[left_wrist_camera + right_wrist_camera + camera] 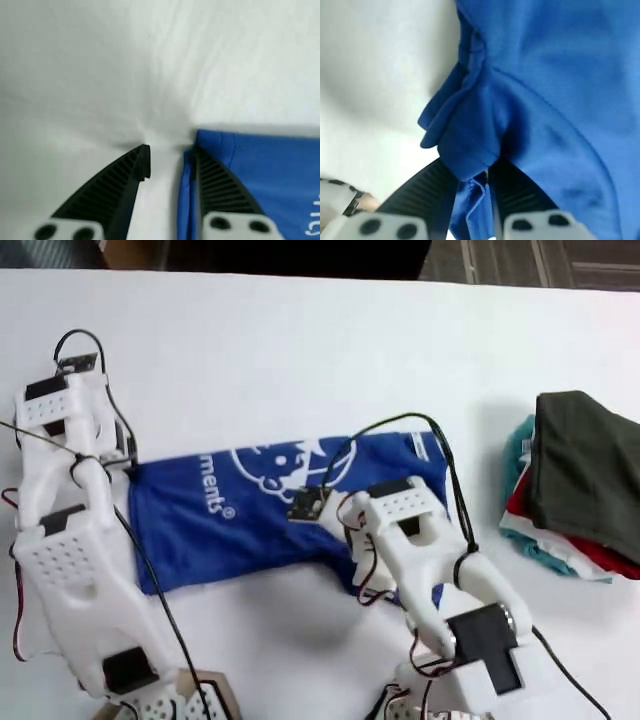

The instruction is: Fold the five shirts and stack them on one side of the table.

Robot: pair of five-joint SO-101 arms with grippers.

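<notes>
A shirt (250, 530) lies on the tabletop (300, 350) between the arms — left arm (65, 540) at one end, right arm (430, 550) over its near edge. A pile of shirts (580, 470) sits far right.

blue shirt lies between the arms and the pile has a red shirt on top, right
No, a dark shirt tops the pile; the red shirt is lower down, as the high view shows. The blue shirt is as you say.

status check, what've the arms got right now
left pincer open at edge of blue shirt. right pincer shut on a bunched fold of it. pile of folded shirts sits apart, not in the way.
</notes>
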